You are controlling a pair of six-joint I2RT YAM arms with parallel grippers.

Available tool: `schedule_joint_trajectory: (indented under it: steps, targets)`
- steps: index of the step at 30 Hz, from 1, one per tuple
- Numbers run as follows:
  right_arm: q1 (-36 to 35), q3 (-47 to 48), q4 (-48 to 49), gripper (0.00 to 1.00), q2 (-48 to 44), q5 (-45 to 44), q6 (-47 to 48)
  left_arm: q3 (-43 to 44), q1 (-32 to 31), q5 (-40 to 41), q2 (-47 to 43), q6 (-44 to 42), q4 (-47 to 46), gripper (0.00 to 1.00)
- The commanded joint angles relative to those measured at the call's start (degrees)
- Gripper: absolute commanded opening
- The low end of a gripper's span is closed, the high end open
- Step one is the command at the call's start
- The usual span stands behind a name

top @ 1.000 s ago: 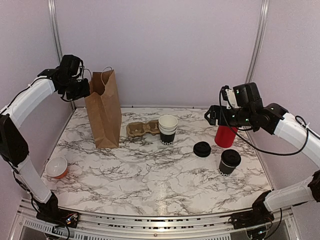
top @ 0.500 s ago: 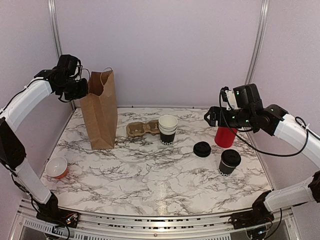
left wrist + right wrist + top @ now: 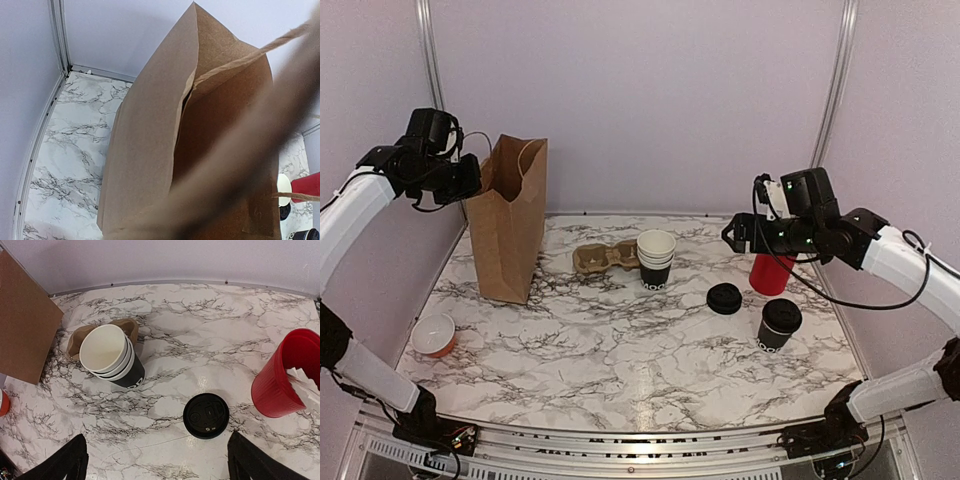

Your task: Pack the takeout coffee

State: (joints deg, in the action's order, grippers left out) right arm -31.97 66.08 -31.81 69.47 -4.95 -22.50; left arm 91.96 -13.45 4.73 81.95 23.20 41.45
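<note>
Well apart: takeout coffee (image 3: 779, 323) and paper bag (image 3: 507, 225).

The left arm (image 3: 355, 205) and the right arm (image 3: 912, 262) have long white shells with black joints. Thin black cables (image 3: 855, 304) run along them. The black right wrist block carries small green lights (image 3: 787, 185). The right gripper (image 3: 156, 436) has black fingers (image 3: 62, 462).

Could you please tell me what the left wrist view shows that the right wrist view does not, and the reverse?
Only the left wrist view shows the paper bag's open mouth and its cord handle. Only the right wrist view clearly shows the cardboard carrier, the loose lid and the open right gripper. Both show the bag, the stacked cups, the red cup and the marble table.
</note>
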Motion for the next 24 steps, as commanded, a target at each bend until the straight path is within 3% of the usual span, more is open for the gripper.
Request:
schedule_joint_trajectory:
  steps: [1, 10, 24]
  targets:
    - [-0.03, 3.25, 3.06, 0.94, 1.80, 2.71, 0.72, -3.36, -1.29, -1.48, -5.30, 4.51, -0.31, 0.00]
    - [-2.36, 13.85, 3.77, 0.94, 11.34, 6.07, 3.78, -12.62, -6.76, 2.71, -16.37, 14.39, -0.07, 0.00]
    - [-13.28, 33.72, 2.98, 0.94, 31.68, 5.86, 6.74, -23.38, -20.13, 8.12, -30.61, 26.76, 2.49, 0.00]
